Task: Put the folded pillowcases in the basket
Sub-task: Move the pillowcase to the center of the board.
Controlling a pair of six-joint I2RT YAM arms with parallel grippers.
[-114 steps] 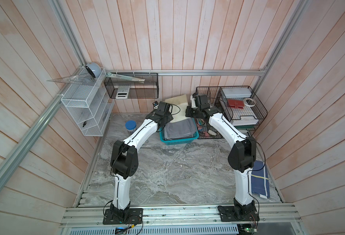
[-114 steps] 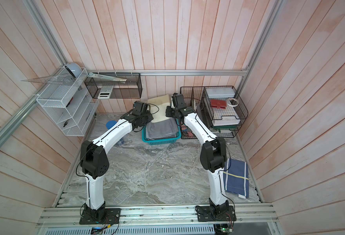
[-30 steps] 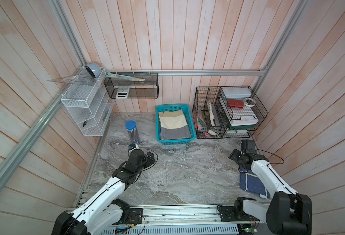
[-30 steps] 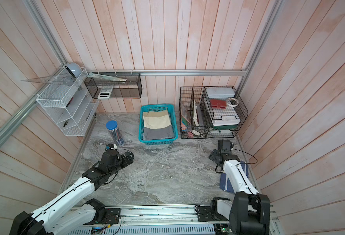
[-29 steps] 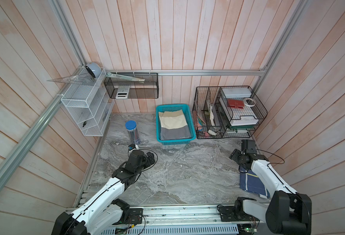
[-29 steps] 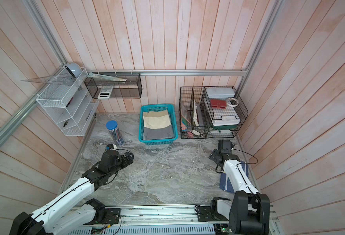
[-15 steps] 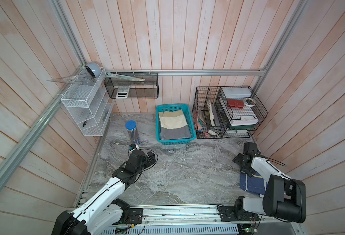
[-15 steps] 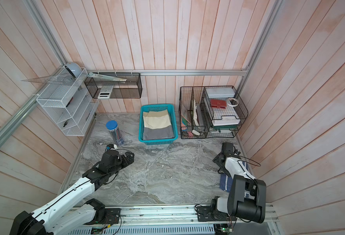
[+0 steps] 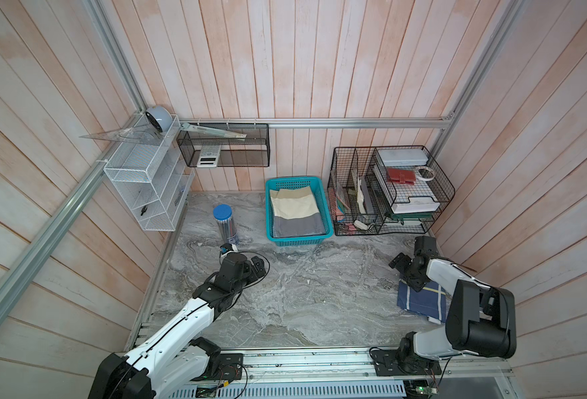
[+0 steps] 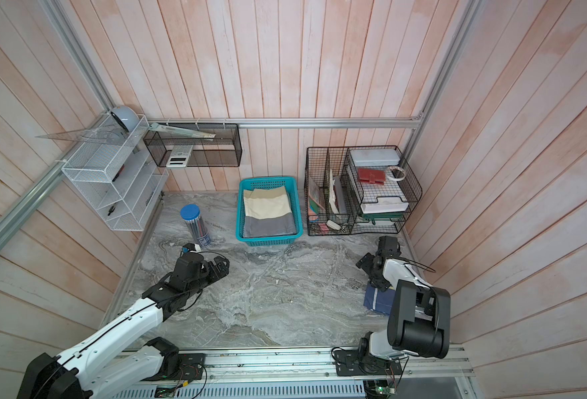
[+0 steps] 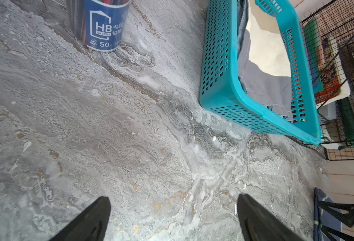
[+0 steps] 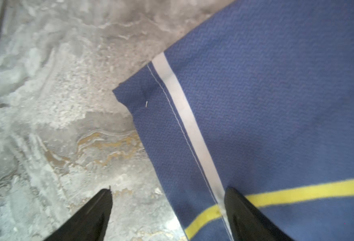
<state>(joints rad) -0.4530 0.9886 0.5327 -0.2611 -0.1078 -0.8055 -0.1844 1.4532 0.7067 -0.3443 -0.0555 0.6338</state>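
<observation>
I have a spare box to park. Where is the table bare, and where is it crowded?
Biggest bare patch: the marble middle, between the basket behind, the left gripper and the blue cloth. A narrower strip lies between pencil tub and basket. Crowded: back right by the wire organizer.

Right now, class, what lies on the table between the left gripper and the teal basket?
Nothing: the left wrist view shows only bare marble tabletop between the open left gripper and the basket. The pencil tub stands aside.

tabletop (image 9: 319,293) centre: free | basket (image 9: 299,239) flanks: pencil tub (image 9: 225,221), wire organizer (image 9: 382,207)
</observation>
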